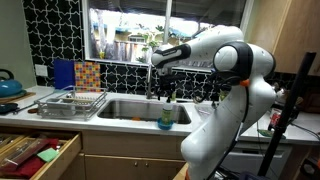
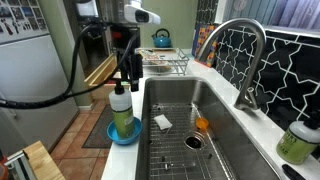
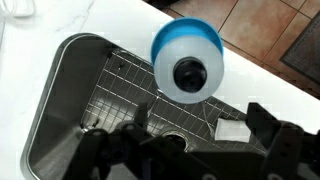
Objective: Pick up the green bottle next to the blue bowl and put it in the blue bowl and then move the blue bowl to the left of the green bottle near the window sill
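A green bottle with a dark cap [image 2: 122,108] stands upright in the blue bowl [image 2: 112,135] on the counter edge beside the sink. From above, the wrist view shows the cap [image 3: 188,72] off-centre in the bowl [image 3: 165,45]. In an exterior view the bowl [image 1: 165,125] sits at the sink's front rim. My gripper [image 2: 128,72] hangs just above the bottle's cap, open and empty; its fingers [image 3: 200,135] spread wide in the wrist view. It also shows under the arm in an exterior view [image 1: 163,93]. A second green bottle [image 2: 297,140] stands by the tiled wall near the window sill.
The steel sink [image 2: 185,150] has a wire grid, a white scrap [image 3: 232,128] and an orange item [image 2: 203,125]. A tall faucet [image 2: 245,60] rises behind it. A dish rack [image 1: 70,100] and a kettle [image 1: 8,85] stand on the counter. A drawer [image 1: 35,150] is open below.
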